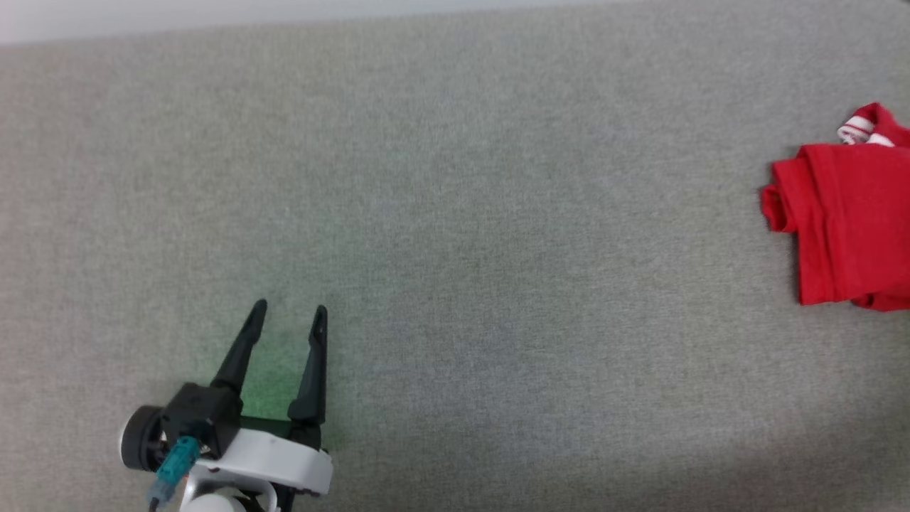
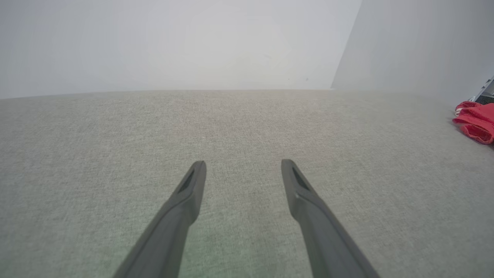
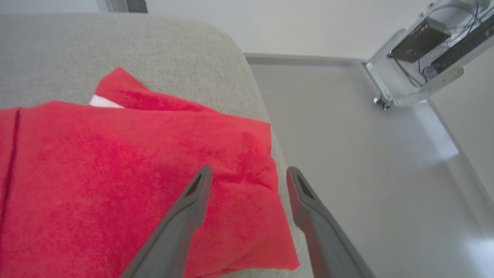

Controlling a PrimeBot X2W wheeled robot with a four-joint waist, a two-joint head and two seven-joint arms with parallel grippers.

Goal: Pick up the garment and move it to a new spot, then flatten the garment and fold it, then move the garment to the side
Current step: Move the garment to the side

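Under my left pincer [image 1: 290,310] lay a padded top [image 1: 455,213] of grey woven cloth, matt and coarse-grained. Its fingers [image 1: 242,348] looked like matt dark plastic, and the wrist shell [image 1: 277,459] behind them was glossy white plastic. Beneath my right pincer [image 3: 249,170] the shirt [image 3: 115,162] was soft, napped red cloth. Past that pincer the floor [image 3: 347,154] was smooth with a dull sheen, and the bracket [image 3: 417,50] ahead looked like bare metal.

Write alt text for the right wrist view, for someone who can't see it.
A folded red garment lies at the edge of a grey fabric surface. The right gripper is at its outer edge, jaws open and holding nothing. Beyond the edge are pale floor and a metal frame.
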